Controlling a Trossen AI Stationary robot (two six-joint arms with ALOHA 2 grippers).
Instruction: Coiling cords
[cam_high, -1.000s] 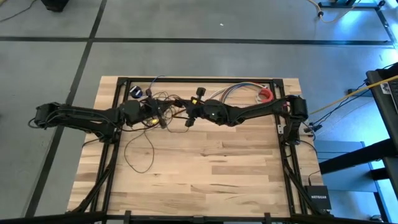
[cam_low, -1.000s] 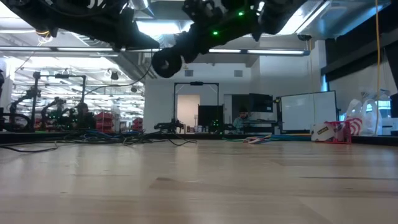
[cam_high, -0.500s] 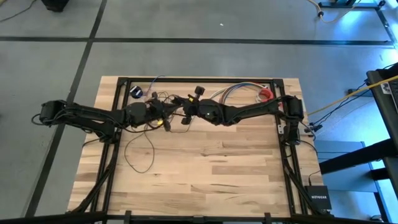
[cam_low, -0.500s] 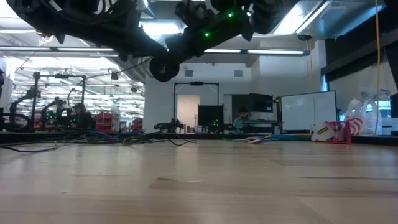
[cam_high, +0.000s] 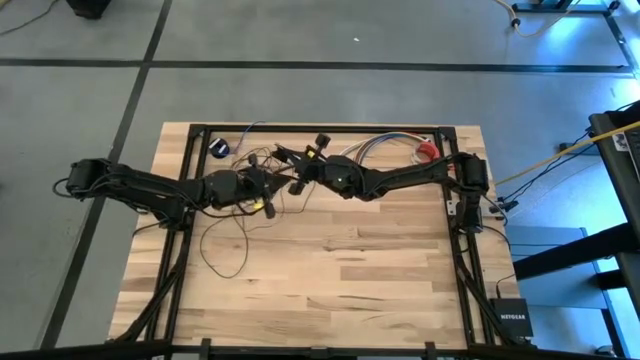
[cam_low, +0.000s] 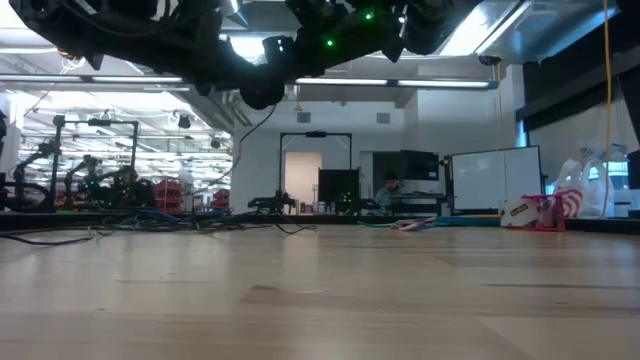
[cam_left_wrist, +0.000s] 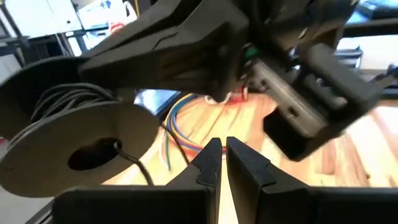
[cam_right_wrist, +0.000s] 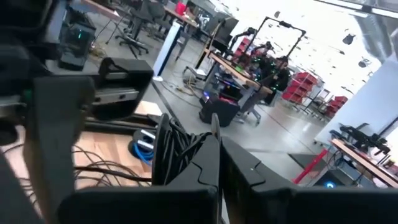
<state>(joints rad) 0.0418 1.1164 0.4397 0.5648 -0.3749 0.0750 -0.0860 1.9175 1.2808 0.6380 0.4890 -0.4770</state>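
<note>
The cord is a thin dark wire. Slack loops of it (cam_high: 225, 245) lie on the wooden table, and many turns (cam_left_wrist: 62, 99) are wound behind its round puck (cam_left_wrist: 74, 143). My right gripper (cam_right_wrist: 217, 165) is shut and holds that puck up above the table's far middle (cam_low: 262, 95). My left gripper (cam_left_wrist: 222, 155) points at it from the table's left, just short of it (cam_high: 275, 185). Only a hairline shows between its fingertips, with nothing in it. I cannot tell whether it touches the wire. My right gripper comes in level from the table's right and holds the wound puck lifted clear of the table. The wire turns (cam_right_wrist: 171, 149) stand right beside its fingers. The fingers themselves hide which part of the puck they pinch. A strand (cam_low: 262, 125) hangs slack from it.
A bundle of multicoloured wires (cam_high: 375, 148) and a red item (cam_high: 427, 152) lie at the far right. A small blue object (cam_high: 219, 148) sits at the far left. A yellow cable (cam_high: 560, 152) runs off the table to the right. Bare wood (cam_high: 350, 270) covers the near half.
My left gripper has moved toward the table's right edge and a little down, closing in on the puck in my right gripper. My right gripper has rolled slightly with the puck, which stays lifted. The loops on the table have not moved.
</note>
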